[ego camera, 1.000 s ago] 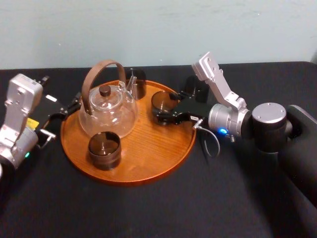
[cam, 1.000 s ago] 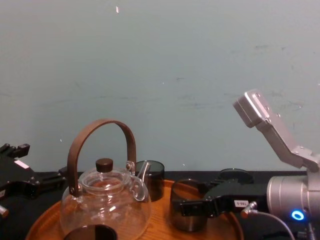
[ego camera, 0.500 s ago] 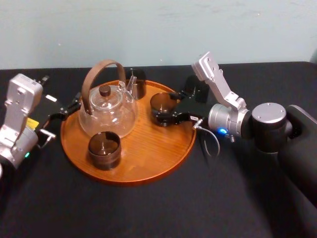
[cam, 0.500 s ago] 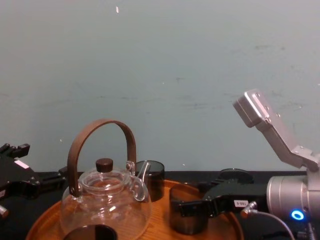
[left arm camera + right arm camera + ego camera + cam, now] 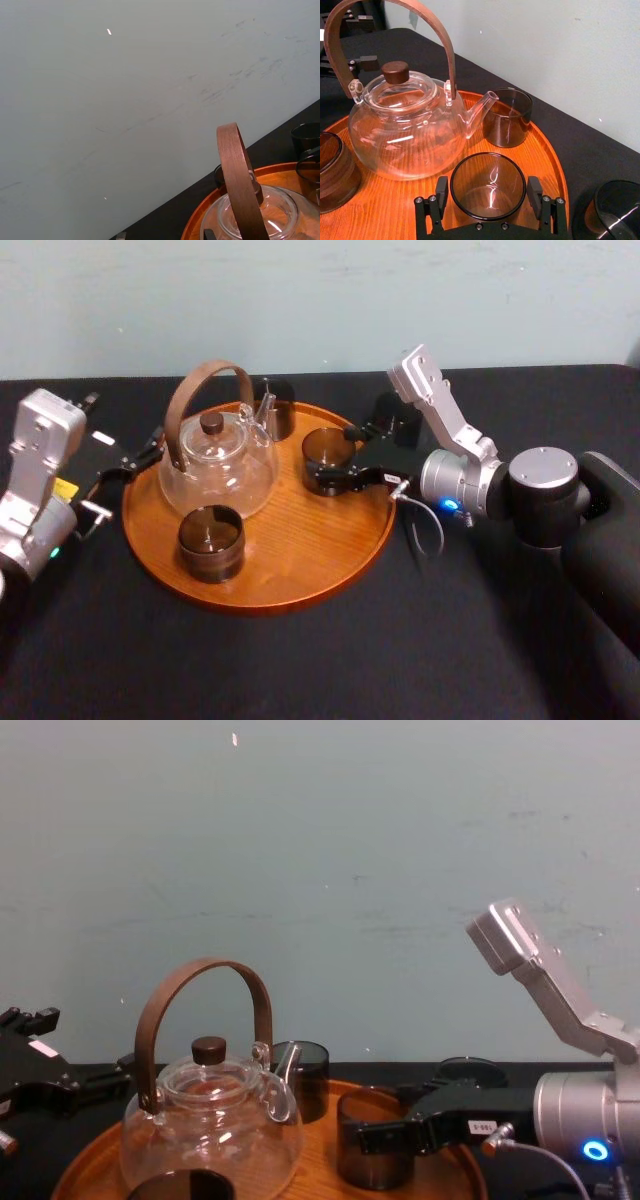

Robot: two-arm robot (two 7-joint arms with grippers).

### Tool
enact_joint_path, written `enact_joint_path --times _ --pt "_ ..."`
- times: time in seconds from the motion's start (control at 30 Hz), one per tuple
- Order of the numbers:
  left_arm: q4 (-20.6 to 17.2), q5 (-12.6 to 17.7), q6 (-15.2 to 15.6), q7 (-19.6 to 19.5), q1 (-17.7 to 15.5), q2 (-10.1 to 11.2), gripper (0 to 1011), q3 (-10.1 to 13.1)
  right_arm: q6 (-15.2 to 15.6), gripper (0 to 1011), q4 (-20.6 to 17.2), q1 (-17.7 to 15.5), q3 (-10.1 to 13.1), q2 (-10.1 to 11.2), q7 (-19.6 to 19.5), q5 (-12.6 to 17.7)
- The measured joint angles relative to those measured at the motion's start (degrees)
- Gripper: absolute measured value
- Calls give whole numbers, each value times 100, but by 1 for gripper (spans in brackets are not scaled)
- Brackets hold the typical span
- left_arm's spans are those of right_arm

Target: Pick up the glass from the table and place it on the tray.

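Item: smoky glass [image 5: 324, 450], upright, mouth up, long axis vertical. Location: right part of tray [image 5: 300, 560], right of teapot [image 5: 215, 470]; resting on the wood. Straddled by right gripper [image 5: 488, 196], reaching in from the right, fingers open on opposite sides of the wall. Left gripper [image 5: 140, 462] parked over table [image 5: 300, 660], beside tray's left rim.

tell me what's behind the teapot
A dark glass stands on the tray behind the teapot, by its spout. In the chest view the spout covers part of the glass, and the teapot hides the tray's far rim.
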Motion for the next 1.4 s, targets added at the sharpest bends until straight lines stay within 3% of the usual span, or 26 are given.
enact_joint_path --times 0.47,0.77,1.4 --pt "0 0 0 0 0 0 1002 1 7 1003 -19 -6 4 12 25 15" --pt "0 0 0 0 0 0 1001 0 138 1002 -634 -285 115 373 226 193" --pt "0 0 0 0 0 0 1001 0 492 1002 -1639 -917 382 1127 130 551"
